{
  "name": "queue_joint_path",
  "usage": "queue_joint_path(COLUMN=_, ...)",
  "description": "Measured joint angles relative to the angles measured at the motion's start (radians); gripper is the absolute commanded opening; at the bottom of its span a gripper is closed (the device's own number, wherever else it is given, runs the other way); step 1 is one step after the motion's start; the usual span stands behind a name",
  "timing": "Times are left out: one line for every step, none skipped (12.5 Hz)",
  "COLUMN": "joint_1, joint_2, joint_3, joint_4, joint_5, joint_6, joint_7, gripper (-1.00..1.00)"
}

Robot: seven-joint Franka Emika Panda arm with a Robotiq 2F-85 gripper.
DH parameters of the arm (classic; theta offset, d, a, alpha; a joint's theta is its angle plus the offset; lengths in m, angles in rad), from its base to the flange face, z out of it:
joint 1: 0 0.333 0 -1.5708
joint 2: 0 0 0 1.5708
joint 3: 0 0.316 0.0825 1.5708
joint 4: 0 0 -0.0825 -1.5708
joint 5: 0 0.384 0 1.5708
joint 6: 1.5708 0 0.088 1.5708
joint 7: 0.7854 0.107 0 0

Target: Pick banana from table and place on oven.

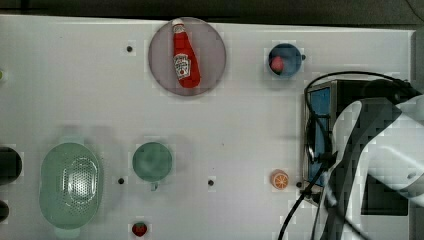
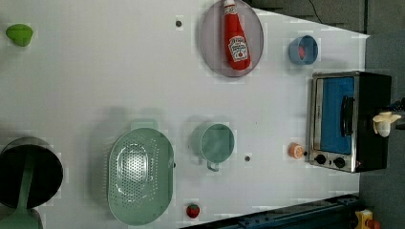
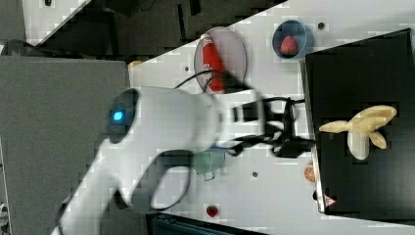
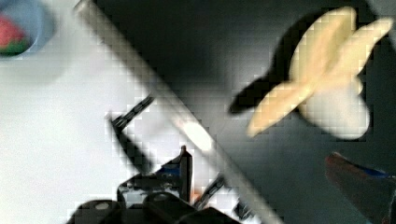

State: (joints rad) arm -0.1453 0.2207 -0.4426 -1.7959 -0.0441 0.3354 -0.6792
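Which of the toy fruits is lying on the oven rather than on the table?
The banana, resting on the oven's black top. The orange slice and the strawberry lie on the table.

The table (image 1: 100,100) is seen from directly overhead in the top view. Steep, elevated angles are used in the left and right views. The oven (image 2: 353,119) is shared by all 4 views; it is imaged closely by the wrist view.

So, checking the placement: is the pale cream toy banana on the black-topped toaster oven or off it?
On: banana lies on the oven's black top, gripper clear.
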Motion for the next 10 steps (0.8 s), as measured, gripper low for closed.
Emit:
queue_joint_path(joint_1=0.005, joint_2=-0.040, joint_3=0.030, joint_4=0.000, joint_5=0.012, joint_6=-0.063, joint_7=0.019, gripper=1.00)
queue_joint_path(joint_1=0.013, joint_2=-0.080, joint_3=0.060, joint_4=0.006, joint_5=0.036, joint_6=-0.132, joint_7=0.062, gripper=1.00)
queue_joint_path(joint_1=0.026, joint_2=-0.123, joint_3=0.098, joint_4=0.012, joint_5=0.036, joint_6=-0.169, joint_7=0.130, gripper=1.00)
queue_joint_path(joint_1=0.047, joint_2=-0.174, joint_3=0.137, joint_4=0.007, joint_5=0.033, joint_6=-0.193, joint_7=0.204, gripper=1.00)
queue_joint_path(joint_1=0.079, joint_2=-0.224, joint_3=0.171, joint_4=0.010, joint_5=0.032, joint_6=-0.204, joint_7=0.297, gripper=1.00)
queue_joint_path(joint_1=0.100, joint_2=-0.282, joint_3=0.219, joint_4=0.005, joint_5=0.036, joint_6=-0.201, joint_7=0.396, gripper=1.00)
queue_joint_path(joint_1=0.116, joint_2=-0.345, joint_3=0.273, joint_4=-0.010, joint_5=0.036, joint_6=-0.202, joint_7=0.494, gripper=1.00)
queue_joint_path(joint_1=0.130, joint_2=-0.403, joint_3=0.327, joint_4=-0.019, joint_5=0.039, joint_6=-0.212, joint_7=0.597, gripper=1.00)
queue_joint_path(joint_1=0.134, joint_2=-0.449, joint_3=0.386, joint_4=-0.024, joint_5=0.037, joint_6=-0.223, joint_7=0.688, gripper=1.00)
queue_joint_path(joint_1=0.150, joint_2=-0.494, joint_3=0.426, joint_4=-0.045, joint_5=0.035, joint_6=-0.227, joint_7=0.756, gripper=1.00)
